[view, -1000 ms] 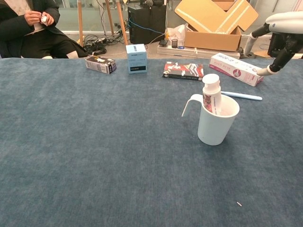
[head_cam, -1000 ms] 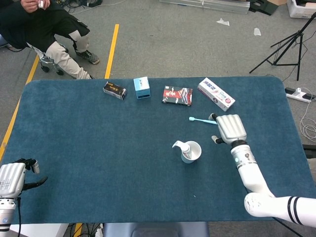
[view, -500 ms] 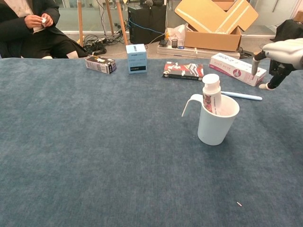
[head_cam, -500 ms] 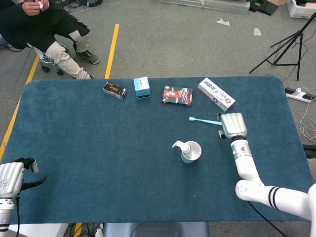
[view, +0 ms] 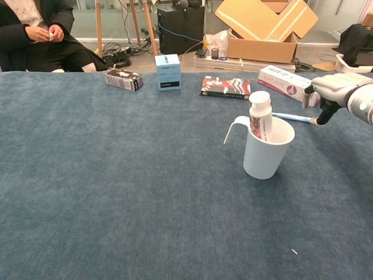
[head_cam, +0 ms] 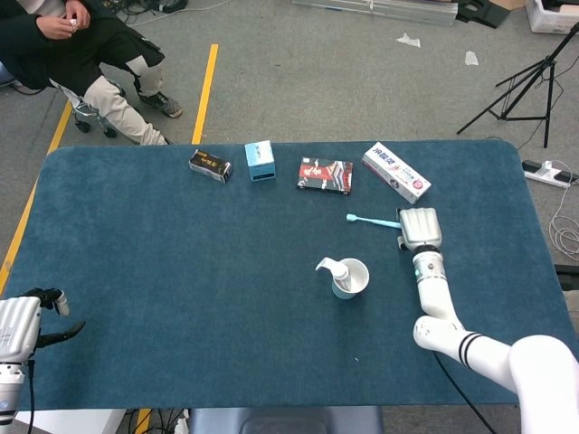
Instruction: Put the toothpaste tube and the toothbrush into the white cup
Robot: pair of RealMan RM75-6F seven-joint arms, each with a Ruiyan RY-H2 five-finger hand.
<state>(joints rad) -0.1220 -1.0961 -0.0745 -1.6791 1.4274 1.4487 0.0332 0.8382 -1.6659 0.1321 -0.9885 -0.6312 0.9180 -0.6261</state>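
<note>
The white cup (head_cam: 355, 279) (view: 266, 153) stands at the table's middle right, with the toothpaste tube (head_cam: 340, 270) (view: 260, 118) upright inside it, cap up. The light blue toothbrush (head_cam: 371, 220) (view: 293, 117) lies flat on the cloth behind the cup. My right hand (head_cam: 419, 227) (view: 330, 92) hovers low over the toothbrush's right end, fingers pointing down and apart, one fingertip (view: 318, 121) at the handle's tip. It holds nothing. My left hand (head_cam: 22, 329) hovers at the near left corner, fingers spread and empty.
Along the far edge lie a black box (head_cam: 210, 165), a blue box (head_cam: 260, 161), a red and black packet (head_cam: 325, 174) and a white toothpaste carton (head_cam: 395, 171). A person sits beyond the far left corner. A tripod (head_cam: 529, 80) stands at the right.
My right hand has dropped lower and drawn in over the toothbrush's handle end, with the forearm now lying close to the table. The left hand has barely moved.
</note>
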